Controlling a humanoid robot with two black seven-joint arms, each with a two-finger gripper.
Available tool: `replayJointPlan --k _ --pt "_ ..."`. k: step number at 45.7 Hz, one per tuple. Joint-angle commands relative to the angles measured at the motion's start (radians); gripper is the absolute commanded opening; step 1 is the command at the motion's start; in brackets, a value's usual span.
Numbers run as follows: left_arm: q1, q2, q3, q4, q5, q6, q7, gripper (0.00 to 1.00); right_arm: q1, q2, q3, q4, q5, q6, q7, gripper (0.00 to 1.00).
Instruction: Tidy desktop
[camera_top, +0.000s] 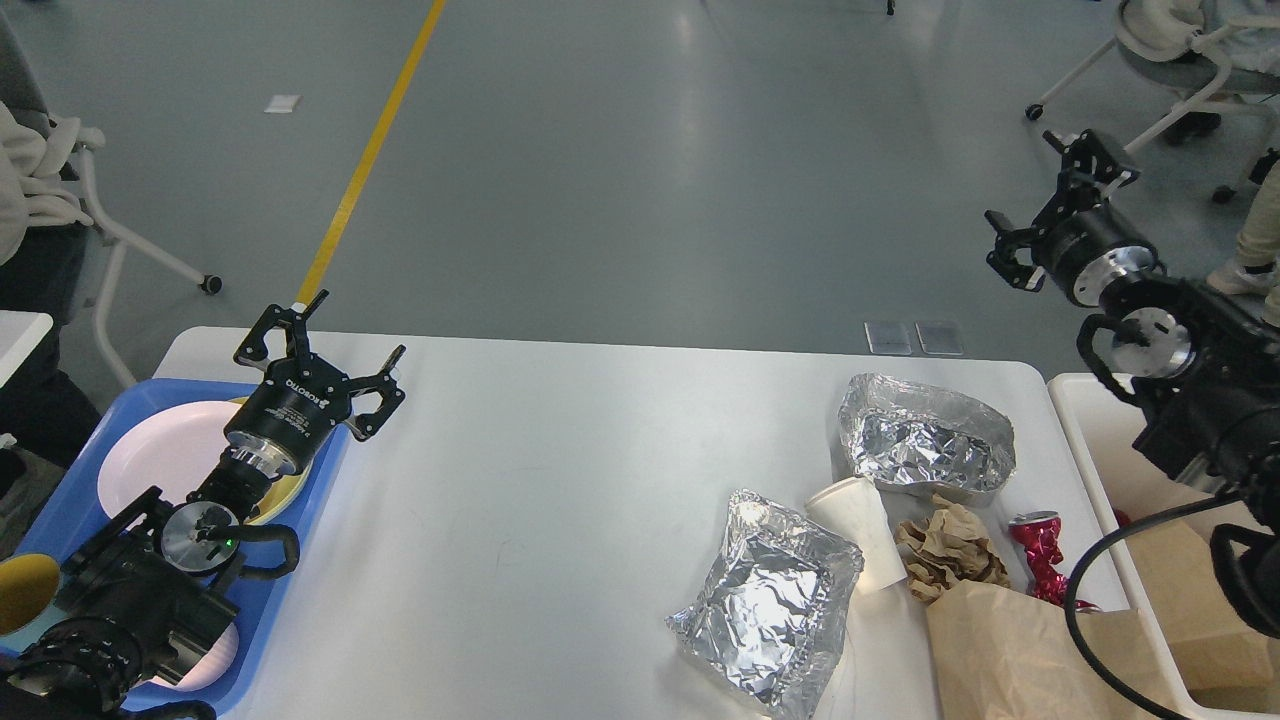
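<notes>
The white desktop (560, 470) fills the middle of the head view. Litter lies on its right part: a foil tray (925, 436), a crumpled foil sheet (775, 600), a tipped white paper cup (862, 520), a brown paper wad (950, 550), a crushed red can (1040, 545) and a brown paper bag (1020, 650). My left gripper (352, 335) hovers open and empty over the table's left rear, beside the blue tray. Raised high beyond the table's right rear corner, my right gripper (1045, 205) is open and holds nothing.
A blue tray (60, 510) at the left holds pale plates (150, 455) and a yellow bowl (22, 590). A white bin (1180, 470) at the right edge holds brown paper. Wheeled chairs stand on the floor at both far sides.
</notes>
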Motion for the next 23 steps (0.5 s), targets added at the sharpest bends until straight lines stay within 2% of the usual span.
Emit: replayJointPlan --k 1,12,23 --pt "0.000 0.000 0.000 0.000 0.000 0.000 0.001 0.97 0.058 -0.046 -0.121 0.005 -0.005 0.002 0.000 1.00" --pt "0.000 0.000 0.000 0.000 0.000 0.000 -0.001 0.97 0.173 -0.078 -0.369 0.003 -0.005 0.001 0.000 1.00" --pt "0.000 0.000 -0.001 0.000 0.000 0.000 -0.001 0.97 0.294 -0.078 -0.777 0.006 -0.005 0.001 0.002 1.00"
